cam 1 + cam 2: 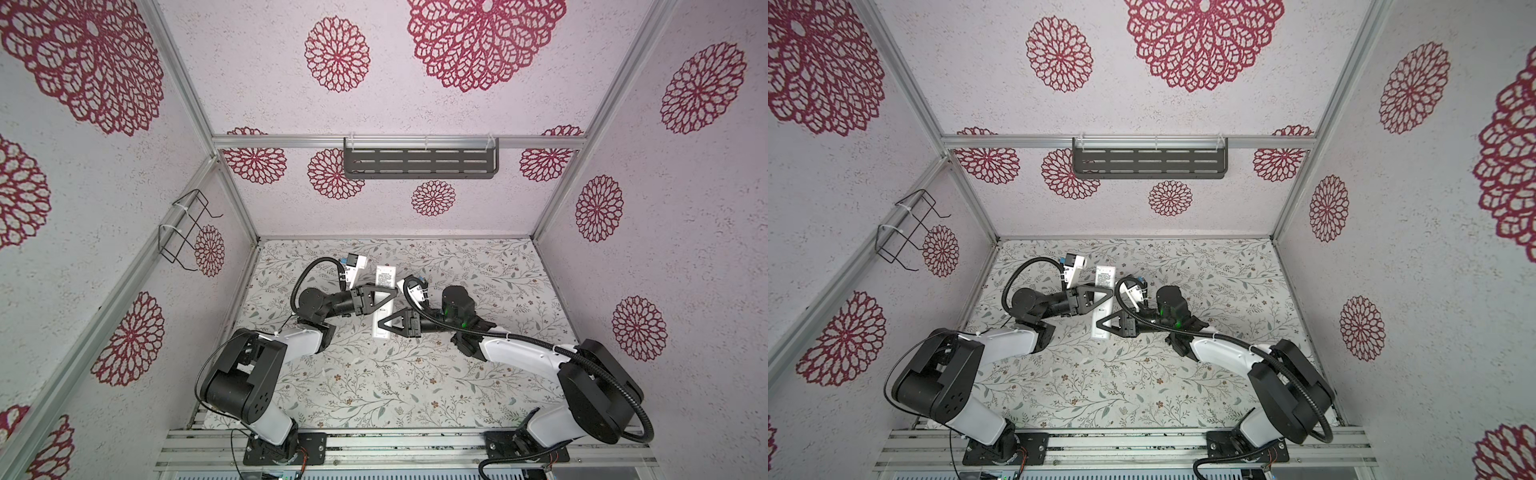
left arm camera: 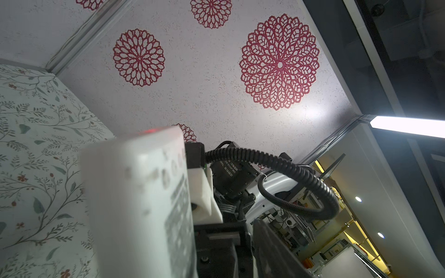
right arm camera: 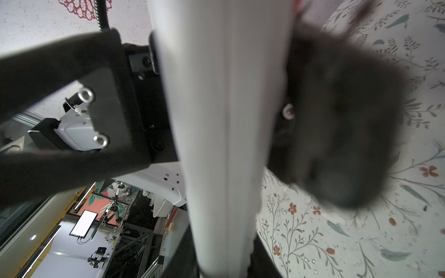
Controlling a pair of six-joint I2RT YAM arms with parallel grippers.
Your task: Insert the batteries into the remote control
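The remote control [image 1: 384, 275] [image 1: 1104, 275] is a slim white bar held off the floral table, sticker side up, running front to back in both top views. My right gripper [image 1: 385, 327] [image 1: 1099, 323] is shut on its near end; in the right wrist view the remote control [image 3: 224, 120] fills the middle and my own jaws [image 3: 224, 264] press both its faces. My left gripper [image 1: 390, 294] [image 1: 1111, 291] is open and straddles its middle. One left finger [image 3: 72, 96] stands apart from the remote. The left wrist view shows the remote control [image 2: 134, 204] close by. No batteries are in view.
A black slotted shelf [image 1: 419, 162] hangs on the back wall and a wire rack [image 1: 187, 228] on the left wall. The floral table [image 1: 374, 386] is walled on three sides, with an aluminium rail [image 1: 415, 451] carrying both arm bases at the front.
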